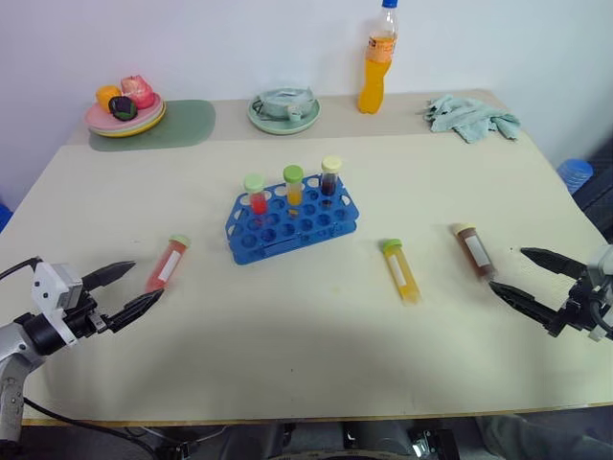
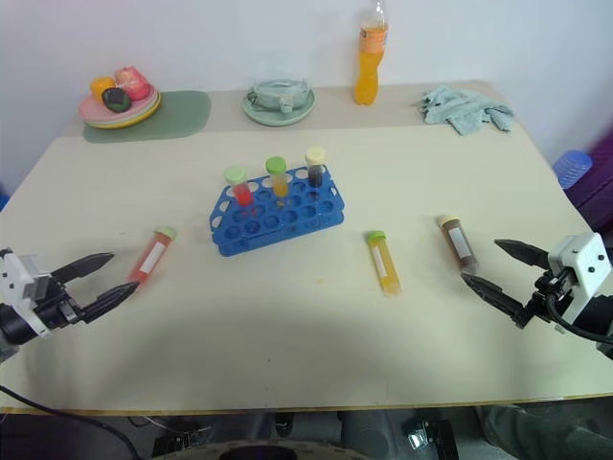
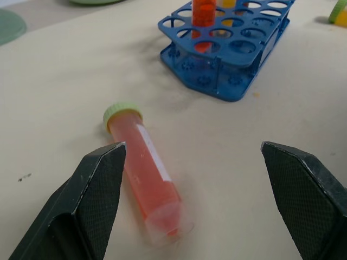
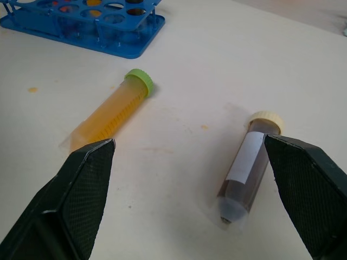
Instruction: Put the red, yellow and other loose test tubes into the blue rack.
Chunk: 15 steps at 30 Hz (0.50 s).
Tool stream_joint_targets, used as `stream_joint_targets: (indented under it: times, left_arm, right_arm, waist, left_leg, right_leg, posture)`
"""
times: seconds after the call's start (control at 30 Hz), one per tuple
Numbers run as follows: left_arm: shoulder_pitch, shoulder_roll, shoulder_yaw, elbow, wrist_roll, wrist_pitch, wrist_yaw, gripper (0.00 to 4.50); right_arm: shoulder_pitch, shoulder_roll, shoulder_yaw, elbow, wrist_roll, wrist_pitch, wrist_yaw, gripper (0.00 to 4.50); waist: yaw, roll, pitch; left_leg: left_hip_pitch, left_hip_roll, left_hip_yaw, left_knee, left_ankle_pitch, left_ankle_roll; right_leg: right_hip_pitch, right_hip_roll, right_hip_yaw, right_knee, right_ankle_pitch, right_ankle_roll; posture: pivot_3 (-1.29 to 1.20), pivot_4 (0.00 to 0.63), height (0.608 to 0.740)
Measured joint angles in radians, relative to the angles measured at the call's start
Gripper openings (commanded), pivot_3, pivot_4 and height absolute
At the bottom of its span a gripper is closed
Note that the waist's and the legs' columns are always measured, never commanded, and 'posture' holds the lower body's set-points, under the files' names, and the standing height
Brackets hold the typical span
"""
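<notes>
The blue rack (image 1: 287,235) stands mid-table with three capped tubes upright in its back row. A loose red test tube (image 1: 167,263) with a green cap lies to its left. My left gripper (image 1: 148,280) is open just short of that tube's base; in the left wrist view the red tube (image 3: 145,179) lies by one finger of the left gripper (image 3: 191,149). A yellow tube (image 1: 400,271) and a brown tube (image 1: 474,251) lie right of the rack. My right gripper (image 1: 508,269) is open beside the brown tube (image 4: 246,173), touching nothing, with the yellow tube (image 4: 111,114) nearby.
Along the table's far edge stand an orange drink bottle (image 1: 376,59), a round green plate (image 1: 283,110), a plate of toy food (image 1: 124,107) on a green mat, and a crumpled teal cloth (image 1: 471,117). Both grippers hover near the table's front corners.
</notes>
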Motion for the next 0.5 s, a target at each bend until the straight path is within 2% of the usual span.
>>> stream_joint_targets:
  times: [0.5]
  left_arm:
    - [0.005, -0.054, -0.001, -0.055, -0.027, 0.013, -0.022, 4.06]
  right_arm:
    - [0.013, 0.011, 0.001, 0.155, -0.041, -0.08, 0.084, 4.5]
  waist:
    - [-0.001, 0.0, 0.0]
  left_leg:
    - [0.001, 0.0, 0.001, 0.001, -0.003, 0.0]
  right_leg:
    - [0.002, 0.0, -0.001, -0.001, 0.001, 0.001]
  posture:
    - [0.0, 0.15, 0.74]
